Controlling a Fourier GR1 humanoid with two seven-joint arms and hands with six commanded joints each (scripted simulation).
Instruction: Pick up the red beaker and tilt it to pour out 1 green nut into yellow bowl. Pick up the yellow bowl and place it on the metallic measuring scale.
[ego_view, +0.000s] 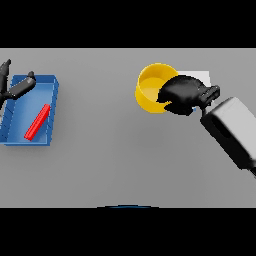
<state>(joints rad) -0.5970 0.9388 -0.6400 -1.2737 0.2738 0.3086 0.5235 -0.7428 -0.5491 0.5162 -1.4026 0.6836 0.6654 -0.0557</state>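
You are on the bowl step: your right hand (182, 94) curls over the right rim of the bowl (150, 89), the pale scale (200, 76) showing just behind the hand, so next lift and shift it there.

Right arm (234, 131): boxy forearm shell, white to light grey, with rounded edges, joined by a short dark wrist section to a glossy black right hand (183, 93). Left hand (14, 86): same black finish, slender fingers, showing at the table's left edge.
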